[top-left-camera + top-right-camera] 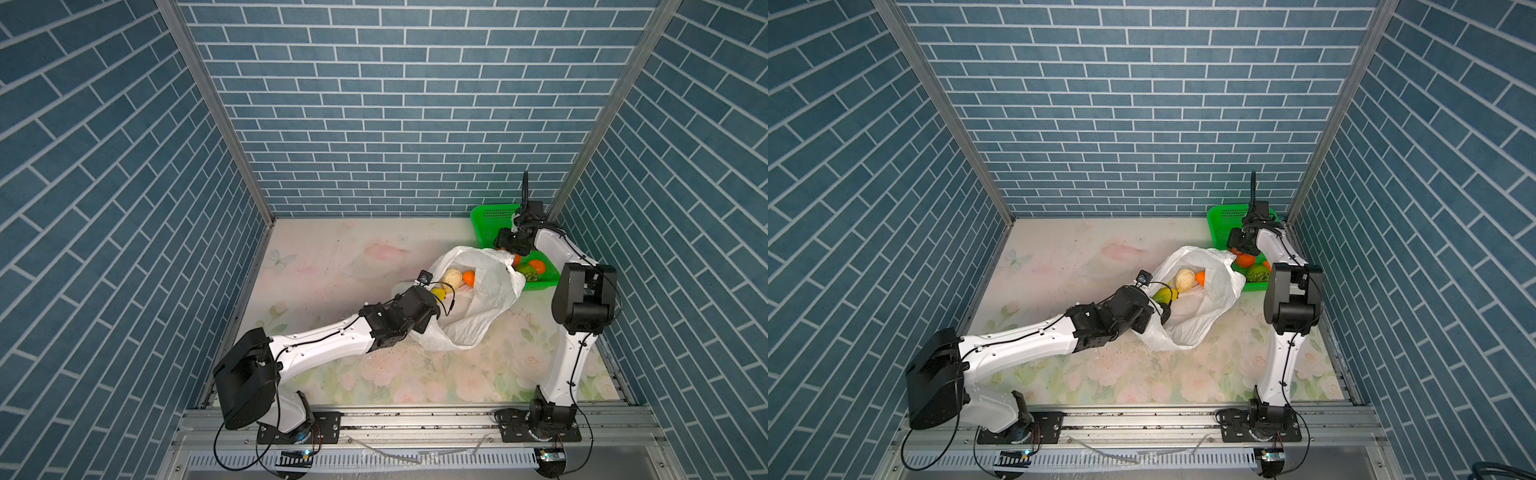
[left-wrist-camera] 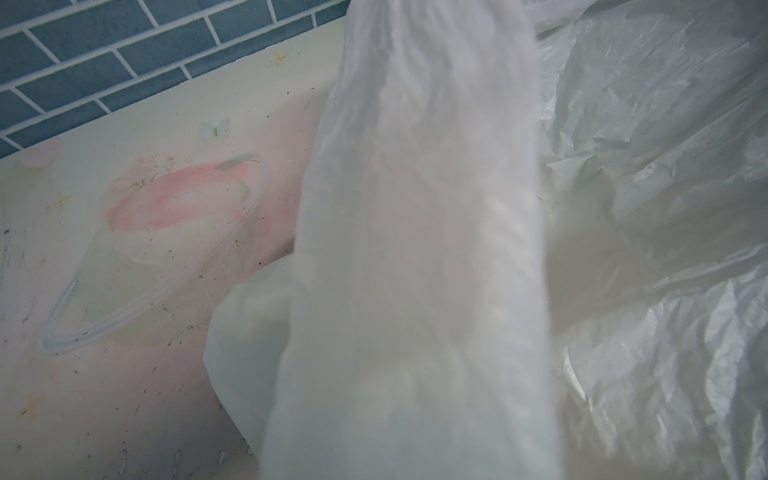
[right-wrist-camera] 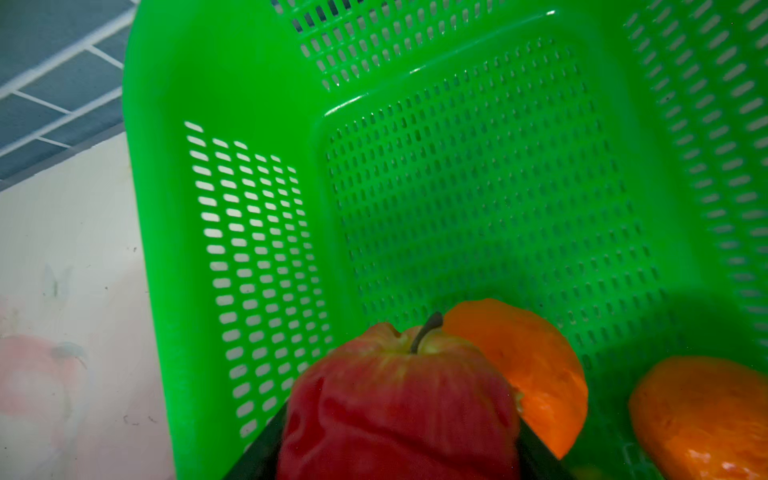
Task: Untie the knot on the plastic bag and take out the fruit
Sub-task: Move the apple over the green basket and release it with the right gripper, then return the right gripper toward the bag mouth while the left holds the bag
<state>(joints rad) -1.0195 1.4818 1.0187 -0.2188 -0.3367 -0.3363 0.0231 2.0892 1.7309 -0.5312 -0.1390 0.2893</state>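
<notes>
The plastic bag lies mouth open on the flowered table. Inside it lie a pale cream fruit, an orange and a yellow-green fruit. No knot shows. My left gripper is shut on the bag's near rim. A taut strip of the bag fills the left wrist view and hides the jaws. My right gripper hangs over the green basket, its jaws around a red apple-like fruit.
The basket stands in the back right corner against the brick wall. It holds two oranges and a speckled green ball. The bag's far edge overlaps the basket's left side.
</notes>
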